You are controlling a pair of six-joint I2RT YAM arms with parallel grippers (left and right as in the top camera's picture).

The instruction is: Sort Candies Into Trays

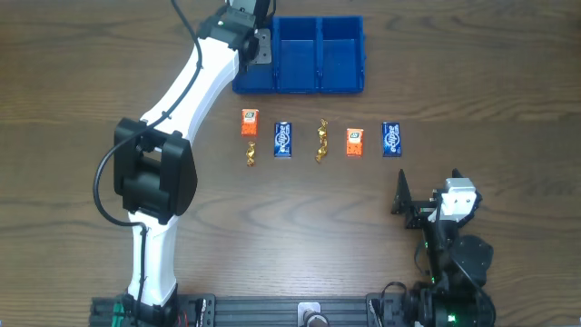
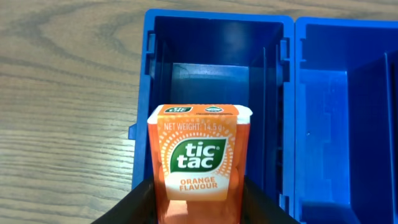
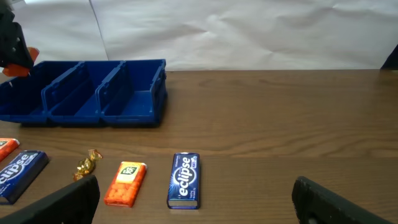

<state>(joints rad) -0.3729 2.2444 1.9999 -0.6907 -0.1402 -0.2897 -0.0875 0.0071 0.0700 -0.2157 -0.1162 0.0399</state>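
Orange mint box (image 2: 200, 158) upright between the fingers of the left gripper (image 2: 200, 208), jaws closed on its lower sides, label facing the wrist camera. Held over the left-end compartment of the blue tray (image 1: 320, 54), above the compartment's floor and clear of its walls. Three compartments side by side in the tray. Loose sweets in a row on the wooden table (image 1: 508, 91), on the tray's side facing the arm bases, apart from its wall. Counting from the tray's left end: second orange mint box (image 1: 250, 122), with a gold-wrapped candy (image 1: 251, 155) just beyond it, farther from the tray; blue gum pack (image 1: 283, 139), lengthwise toward the tray; second gold-wrapped candy (image 1: 321, 143), longer in outline, whether one piece or two unclear; third orange mint box (image 1: 354, 142); second blue gum pack (image 1: 392, 139), lying just past the tray's right end. Right gripper (image 1: 401, 193) farther from the tray than the row, past the tray's right end, well above the table, jaws spread wide with nothing between them.
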